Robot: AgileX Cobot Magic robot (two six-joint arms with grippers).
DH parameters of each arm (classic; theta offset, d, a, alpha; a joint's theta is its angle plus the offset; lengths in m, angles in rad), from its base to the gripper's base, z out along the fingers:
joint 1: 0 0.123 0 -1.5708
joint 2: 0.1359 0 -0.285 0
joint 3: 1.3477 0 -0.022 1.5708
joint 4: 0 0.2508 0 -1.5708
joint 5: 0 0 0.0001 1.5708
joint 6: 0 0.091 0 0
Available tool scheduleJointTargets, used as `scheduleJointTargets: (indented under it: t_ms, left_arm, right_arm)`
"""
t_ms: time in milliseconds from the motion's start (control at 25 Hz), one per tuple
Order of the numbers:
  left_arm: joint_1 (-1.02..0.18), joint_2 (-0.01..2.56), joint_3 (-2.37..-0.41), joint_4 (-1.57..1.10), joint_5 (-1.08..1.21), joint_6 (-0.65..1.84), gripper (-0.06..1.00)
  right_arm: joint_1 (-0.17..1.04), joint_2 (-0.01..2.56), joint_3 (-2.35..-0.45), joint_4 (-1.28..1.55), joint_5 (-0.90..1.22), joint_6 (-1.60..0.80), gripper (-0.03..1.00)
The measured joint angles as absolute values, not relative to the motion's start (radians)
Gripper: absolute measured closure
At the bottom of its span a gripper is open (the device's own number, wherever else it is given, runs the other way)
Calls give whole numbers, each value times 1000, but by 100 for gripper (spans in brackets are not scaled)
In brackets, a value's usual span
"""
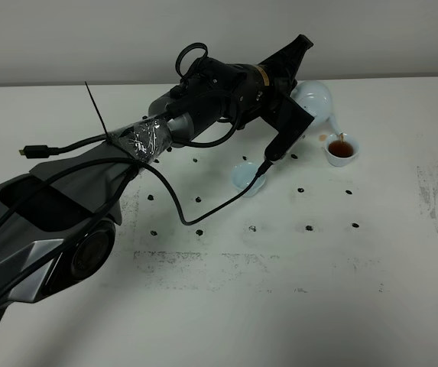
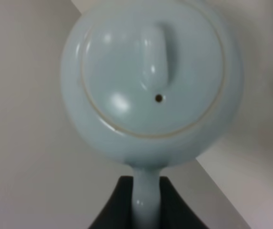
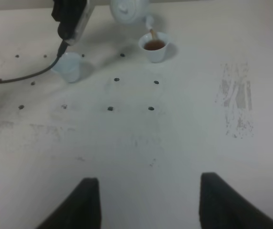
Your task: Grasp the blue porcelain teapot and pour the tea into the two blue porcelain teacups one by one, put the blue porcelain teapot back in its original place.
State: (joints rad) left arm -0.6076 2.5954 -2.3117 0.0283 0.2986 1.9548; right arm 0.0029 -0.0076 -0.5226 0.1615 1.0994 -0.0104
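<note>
While pouring: the first cup is being filled, by my reading; the second is not yet served.
Left claw (image 2: 145, 202): clamped on the teapot (image 2: 150, 81) by its straight handle, the dark jaws standing either side of the handle.
Teapot: held above the far right of the table (image 1: 280, 306), tipped with its spout down over the right cup (image 1: 342, 150).
Stream: a thin brown thread runs from the spout into that cup, which already shows dark tea.
Left cup (image 1: 248, 178): stands on the table nearer and to the left of the filled one, partly under the arm's camera housing and its cable; looks empty.
Right claw (image 3: 146, 200): jaws spread wide, holding nothing, high over the near table, well apart from the cups.
Next move, as I judge it: right the pot to stop the flow, carry it left and nearer to the left cup, then tip again.
Care: that cup sits close under the arm, so the cable or housing could knock it.
Room: broad bare table nearer and to the right; the far edge lies just behind the pot.
</note>
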Motion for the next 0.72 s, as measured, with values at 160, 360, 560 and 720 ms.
scheduleJointTargets:
  t_ms: [160,360,560,720]
  left_arm:
    - [-608,2595,-2312,28,299,1955,86]
    - [-608,2595,-2312,28,299,1952,86]
    - [-608,2595,-2312,28,299,1934,86]
    - [-608,2595,-2312,28,299,1925,86]
  right_arm:
    - [3,-8,-523,162,1099,-10,48]
    - [3,-8,-523,162,1099,-10,48]
    - [3,-8,-523,162,1099,-10,48]
    - [3,-8,-523,162,1099,-10,48]
